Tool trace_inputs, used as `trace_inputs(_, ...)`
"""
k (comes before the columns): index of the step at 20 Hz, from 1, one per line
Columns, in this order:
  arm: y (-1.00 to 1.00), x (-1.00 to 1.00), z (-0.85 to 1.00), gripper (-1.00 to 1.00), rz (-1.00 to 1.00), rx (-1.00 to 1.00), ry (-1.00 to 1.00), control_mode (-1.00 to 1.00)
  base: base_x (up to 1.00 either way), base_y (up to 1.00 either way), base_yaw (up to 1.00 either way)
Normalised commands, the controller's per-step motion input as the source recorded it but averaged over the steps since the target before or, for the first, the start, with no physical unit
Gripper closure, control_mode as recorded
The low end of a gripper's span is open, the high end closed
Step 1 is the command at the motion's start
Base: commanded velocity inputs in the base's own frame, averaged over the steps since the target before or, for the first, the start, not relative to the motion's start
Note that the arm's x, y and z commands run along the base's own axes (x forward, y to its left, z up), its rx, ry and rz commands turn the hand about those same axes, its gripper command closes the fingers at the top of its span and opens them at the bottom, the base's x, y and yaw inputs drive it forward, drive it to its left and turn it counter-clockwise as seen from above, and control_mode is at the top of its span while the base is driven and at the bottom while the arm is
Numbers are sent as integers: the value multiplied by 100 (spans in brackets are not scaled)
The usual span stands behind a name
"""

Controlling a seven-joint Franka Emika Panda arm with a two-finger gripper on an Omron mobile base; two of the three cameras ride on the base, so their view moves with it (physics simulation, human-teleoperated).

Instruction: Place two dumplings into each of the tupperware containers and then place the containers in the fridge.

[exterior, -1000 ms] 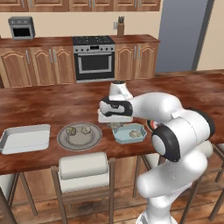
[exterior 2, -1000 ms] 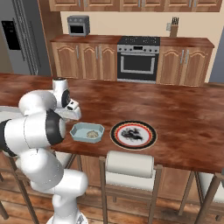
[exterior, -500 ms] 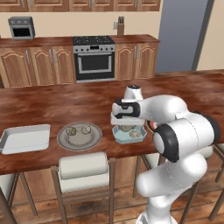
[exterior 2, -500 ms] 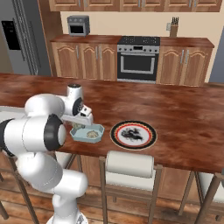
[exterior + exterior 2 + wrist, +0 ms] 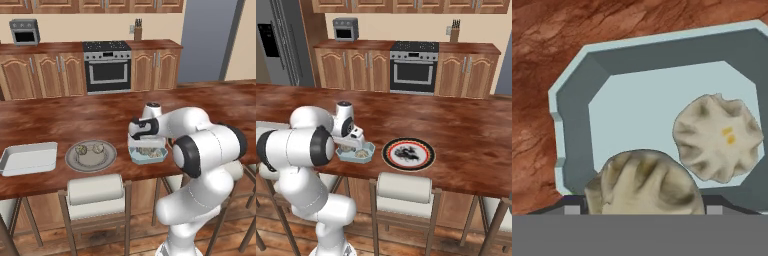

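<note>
Pale tan and crimped, a dumpling (image 5: 643,185) sits clamped in the end effector (image 5: 643,210), spanning the gap from one dark finger tip to the other. The end effector (image 5: 146,145) points straight down over the light blue octagonal tupperware tub (image 5: 135,157), with the white arm folded low over the near edge of the reddish-brown wooden table (image 5: 75,110) and its elbow to the right.

Looking down into the tub (image 5: 577,115), the hand view shows a second dumpling (image 5: 717,137) lying on its pale floor, to the right of the held one and apart from it. In the base views the hand hides only the back part of the tub's inside.

Left of the tub, the left base view shows a round grey plate (image 5: 72,159) carrying two more dumplings (image 5: 82,148), and farther left a white-grey rectangular tray (image 5: 29,157). The right base view shows a round plate with a dark striped rim (image 5: 387,155) just right of the tub (image 5: 368,150), and the tall dark grey fridge (image 5: 276,42) at the far left.
</note>
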Motion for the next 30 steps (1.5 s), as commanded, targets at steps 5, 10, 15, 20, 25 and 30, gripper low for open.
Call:
trace_inputs(5, -4, 0, -29, 100, 0, 0, 0, -100, 0, 0, 0)
trace_inputs(10, -5, 9, -9, -100, 0, 0, 0, -100, 0, 0, 0)
trace_inputs(15, -4, 21, 0, -100, 0, 0, 0, -100, 0, 0, 0)
trace_inputs(20, 0, 5, 7, -100, 0, 0, 0, -100, 0, 0, 0)
trace_inputs(25, 0, 0, 36, -100, 0, 0, 0, -100, 0, 0, 0)
trace_inputs(30, 20, 0, 20, -100, 0, 0, 0, -100, 0, 0, 0)
